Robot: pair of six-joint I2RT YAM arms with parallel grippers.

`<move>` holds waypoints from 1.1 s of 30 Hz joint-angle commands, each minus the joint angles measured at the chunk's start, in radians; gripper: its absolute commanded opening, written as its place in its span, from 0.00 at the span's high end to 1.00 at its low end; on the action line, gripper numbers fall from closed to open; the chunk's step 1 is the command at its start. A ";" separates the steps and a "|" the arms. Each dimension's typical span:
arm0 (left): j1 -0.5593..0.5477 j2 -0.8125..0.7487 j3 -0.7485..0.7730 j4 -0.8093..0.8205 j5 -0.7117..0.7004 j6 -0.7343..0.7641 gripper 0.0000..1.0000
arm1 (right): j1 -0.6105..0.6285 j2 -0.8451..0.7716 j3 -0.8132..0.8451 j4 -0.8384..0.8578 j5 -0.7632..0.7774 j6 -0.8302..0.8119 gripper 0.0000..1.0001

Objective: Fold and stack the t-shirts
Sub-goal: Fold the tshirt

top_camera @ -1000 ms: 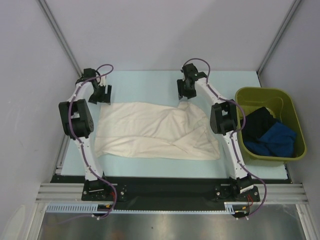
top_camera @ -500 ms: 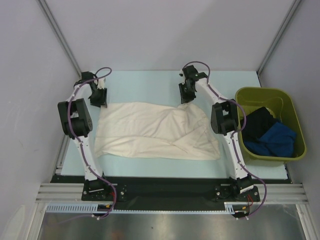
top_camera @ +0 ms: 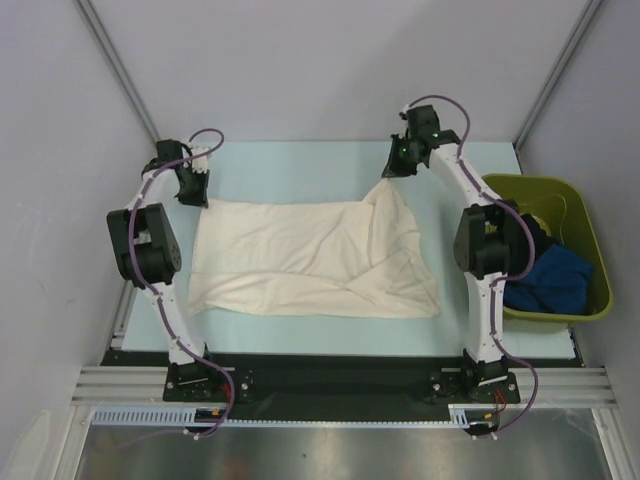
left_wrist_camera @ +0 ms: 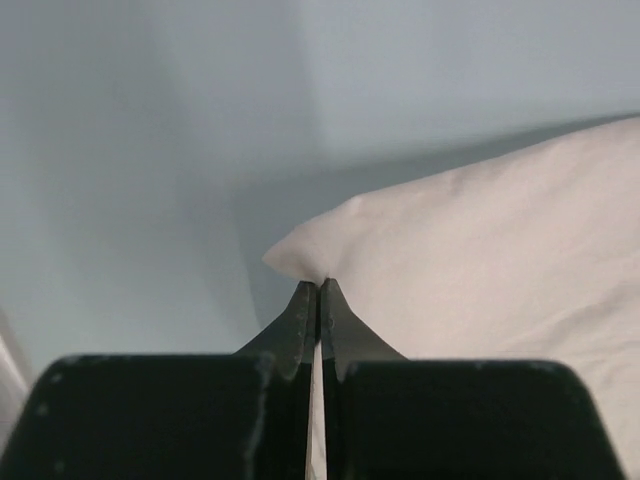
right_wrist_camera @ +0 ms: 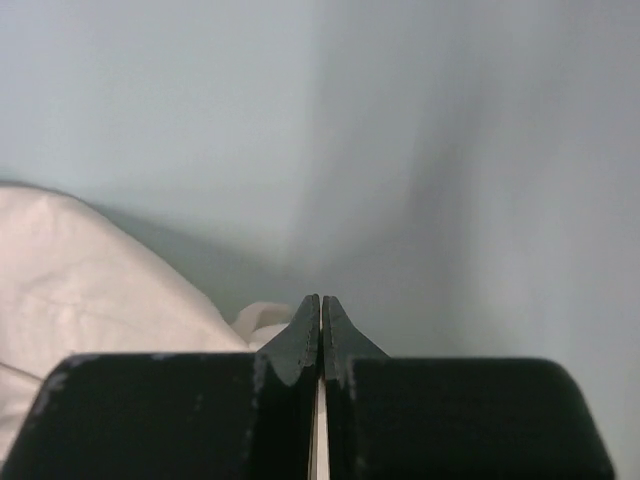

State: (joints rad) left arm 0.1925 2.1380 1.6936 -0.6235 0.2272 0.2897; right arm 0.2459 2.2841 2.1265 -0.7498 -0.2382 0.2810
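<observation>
"Looking down from above, where did the cream t-shirt (top_camera: 300,255) lie?"

"Spread across the middle of the pale table (top_camera: 300,165), between the two arms, wrinkled, with its near edge flat. Its far right corner was drawn up into a peak toward the right arm's claw, while the far left corner stayed low."

"And the left gripper (top_camera: 192,192) — how did it stand?"

"Fully closed. In its wrist camera the two black fingers met tip to tip, and the corner of the cream cloth was pinched right at the tips, the rest of the shirt running off to the right."

"The right gripper (top_camera: 393,172)?"

"Closed as well, no gap between the fingers. Its wrist view showed a small fold of cream cloth at the tips and more of the shirt low on the left. From above, the cloth ran taut up to it, so it had hold of that corner."

"Were the other shirts anywhere near?"

"They sat apart, in the olive-green bin (top_camera: 530,182) at the right edge of the table — a black t-shirt (top_camera: 538,240) partly behind the right arm, and a blue t-shirt (top_camera: 560,280) bunched beside it, nearer the front."
</observation>
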 commanded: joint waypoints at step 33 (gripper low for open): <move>0.061 -0.480 -0.535 0.111 -0.078 0.399 1.00 | -0.045 -0.641 -1.022 0.299 0.117 0.113 1.00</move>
State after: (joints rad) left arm 0.2398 1.6665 1.1614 -0.5564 0.1764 0.6312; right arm 0.1986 1.6634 1.1229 -0.4953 -0.1616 0.3664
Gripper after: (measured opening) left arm 0.010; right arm 0.012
